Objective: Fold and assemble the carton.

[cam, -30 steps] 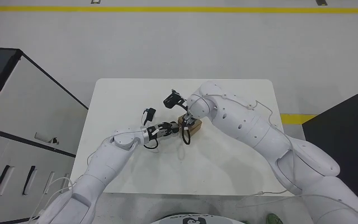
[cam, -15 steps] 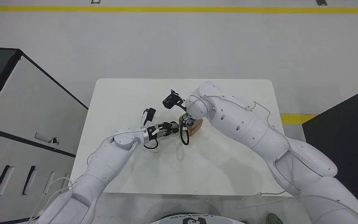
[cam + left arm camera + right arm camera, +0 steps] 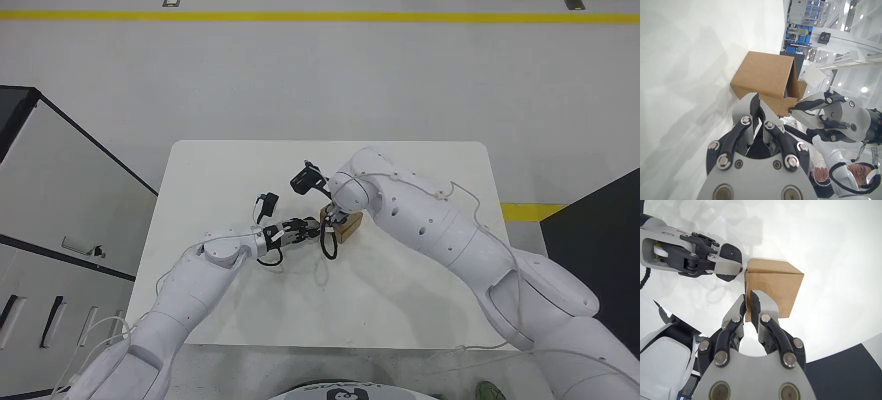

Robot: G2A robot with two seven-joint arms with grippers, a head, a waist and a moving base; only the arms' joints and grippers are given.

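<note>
**Carton pinched by right gripper; left gripper clenched alongside**

We record the small brown cardboard carton (image 3: 346, 229) standing on the white table (image 3: 420, 290). It sits directly ahead of both grippers, which meet it from different sides.

Right gripper (image 3: 747, 302): clamped on the carton. Its two black ribbed pads (image 3: 755, 308) press a thin cardboard edge between them, at the corner of the carton nearest this gripper. The rest of the carton extends away beyond the fingertips, with one plain side panel turned towards the wrist.

Left gripper (image 3: 756, 108): fingers drawn together, with nothing visible between them. The carton lies just beyond its tips, which sit against the lower edge of the nearest panel. From the right wrist view these tips are at the carton's corner seam. We cannot tell whether they touch it or only come very near.

From the left wrist view the panel facing the left gripper is closed and flat. The end of the carton turned towards the right gripper is open, with a dark interior showing and a short cardboard flap (image 3: 802, 89) standing out from it. The right gripper's pinch lies on the panel edge just beside that opening.

In the top view the two grippers are close together. The carton is just past the left gripper's tips and partly under the right wrist.
</note>
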